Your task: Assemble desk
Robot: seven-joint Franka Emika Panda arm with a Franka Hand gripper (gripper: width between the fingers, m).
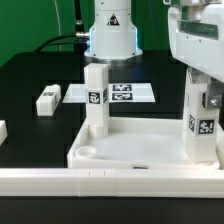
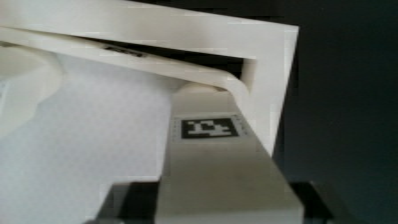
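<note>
Nearest the exterior camera runs a long white border rail [image 1: 100, 182]. Just behind it the desk top [image 1: 140, 152] lies flat on the black counter [image 1: 30, 75], rim up. At that tray's corner on the exterior view's right, the tool [image 1: 204, 96] grips a square white leg [image 1: 203, 125] from above. In the wrist view this leg fills the gap between the two dark fingers [image 2: 134, 205], so the jaws stand partly closed, clamped on its sides. The leg's long axis is vertical, in line with the tool, and its lower end sits inside the rim at that corner. Whether it is seated in a socket I cannot tell. As I judge it, the coming move is to open the fingers and let go of the leg. Farther back, a second leg [image 1: 95, 100] stands upright at the tray's corner on the exterior view's left. Beyond it a loose leg [image 1: 48, 98] lies on the counter, well apart from the tool. The marker board [image 1: 127, 93] lies farthest.
</note>
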